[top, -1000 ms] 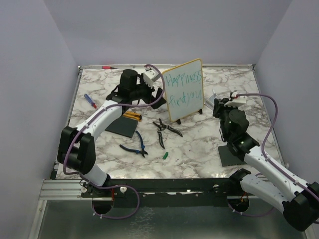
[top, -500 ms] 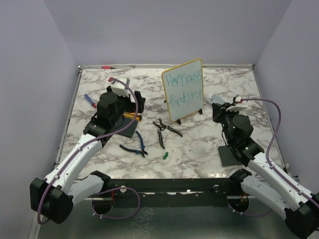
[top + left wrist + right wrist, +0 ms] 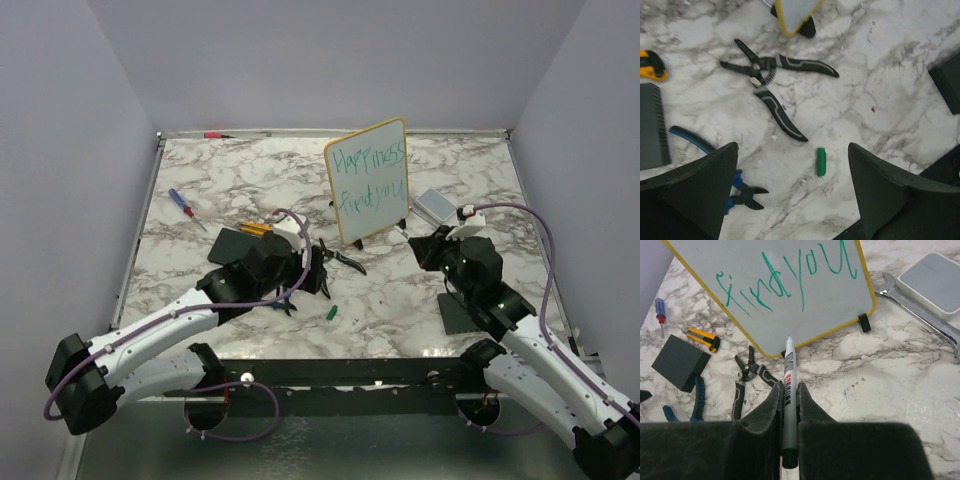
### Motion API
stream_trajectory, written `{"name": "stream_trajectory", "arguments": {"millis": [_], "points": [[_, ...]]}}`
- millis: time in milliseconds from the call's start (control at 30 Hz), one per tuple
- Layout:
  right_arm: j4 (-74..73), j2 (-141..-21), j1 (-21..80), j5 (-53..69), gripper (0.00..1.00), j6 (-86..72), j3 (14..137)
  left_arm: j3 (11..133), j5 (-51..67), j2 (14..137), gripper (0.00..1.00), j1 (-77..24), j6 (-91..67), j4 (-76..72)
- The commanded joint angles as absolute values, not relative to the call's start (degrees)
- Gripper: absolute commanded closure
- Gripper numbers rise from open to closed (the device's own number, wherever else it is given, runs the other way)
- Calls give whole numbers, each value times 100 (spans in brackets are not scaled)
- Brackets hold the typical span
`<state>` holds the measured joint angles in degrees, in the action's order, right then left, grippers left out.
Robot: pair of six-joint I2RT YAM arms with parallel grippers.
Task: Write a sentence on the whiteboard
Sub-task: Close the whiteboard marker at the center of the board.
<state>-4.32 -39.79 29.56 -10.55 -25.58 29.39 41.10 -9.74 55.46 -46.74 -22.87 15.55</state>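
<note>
**While the marker hangs off the board, the green cap waits**

From above, the whiteboard (image 3: 368, 180) stands upright at the back of the counter (image 3: 235, 170), with the sentence (image 3: 370, 172) on it in two teal lines. You can judge the writing done.

Through the left wrist, your left end effector (image 3: 792, 155) is spread wide and empty above a small green piece (image 3: 821, 161), probably the marker's cap, lying near black pliers (image 3: 771, 80). Next, lower straight down and pinch across its short width.

Through the right wrist, your right end effector (image 3: 788, 392) is clamped on the marker (image 3: 789, 365), its tip just short of the board's lower rim, under "find you".
</note>
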Motion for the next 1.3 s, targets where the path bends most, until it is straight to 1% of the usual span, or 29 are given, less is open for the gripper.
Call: {"name": "stream_trajectory", "arguments": {"millis": [0, 100, 200, 300, 467, 600, 800, 1267], "points": [[-1451, -3828, 2876, -1160, 99, -2926, 3011, 3782, -1300, 5944, 11, -5562, -2964, 1465], [-1236, -3805, 2818, -1367, 99, -2897, 2925, 3571, -1346, 6125, 11, -5995, -3220, 1066], [-555, -4014, 2653, -1425, 99, -2769, 2761, 3237, -1229, 6146, 11, -6082, -3466, 489], [353, -4391, 2247, -1145, 99, -2700, 2577, 3018, -1136, 6084, 13, -6081, -3568, 53], [1637, -5196, 1414, -440, 99, -2783, 2394, 2911, -1213, 6160, 13, -6083, -3710, 22], [2319, -5708, 1118, -58, 99, -2747, 2362, 2857, -1275, 6159, 13, -6082, -3684, 20], [2801, -6352, 946, 398, 99, -2671, 2460, 2962, -1252, 6347, 13, -6073, -3574, 18], [3198, -6987, 897, 321, 99, -2554, 2568, 3084, -1266, 6404, 13, -6073, -3560, 59]]}}
